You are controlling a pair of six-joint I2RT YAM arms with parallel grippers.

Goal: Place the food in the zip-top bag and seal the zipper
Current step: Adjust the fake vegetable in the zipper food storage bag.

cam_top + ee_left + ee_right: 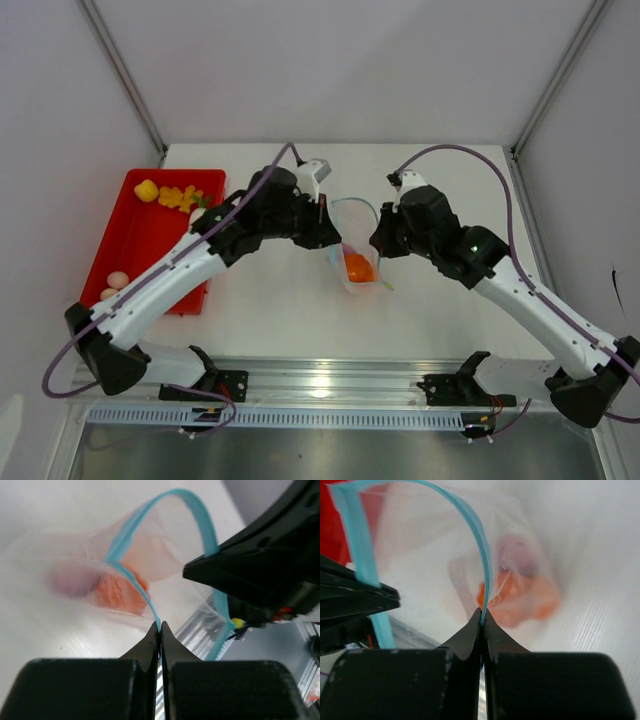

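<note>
A: Whereabouts, the zip-top bag (356, 240)?
B: Centre of the top view, held up above the desk (290, 310) between both arms, with the mouth raised into an open loop.
A: Why raised like that?
B: Likely to keep the zipper (200, 520) bowed apart for more food. Gripped on the left side of the mouth by the left tool (160, 628), pressed together on the teal strip. Gripped on the right side by the right tool (482, 614), likewise pinching the strip.
A: Anything inside?
B: Orange food (358, 266) low in the bag, plus a purplish blur (72, 579) beside it, too soft to identify.
A: And outside?
B: Yellow pieces (175, 196) and pale pieces (114, 284) on the red tray (140, 245), left of the frame, well apart from the bag.
A: Hard to make out?
B: Both pinch points, covered by the wrists from above. Bag walls lost against the white desk. Tray's right edge partly crossed by the left arm.
</note>
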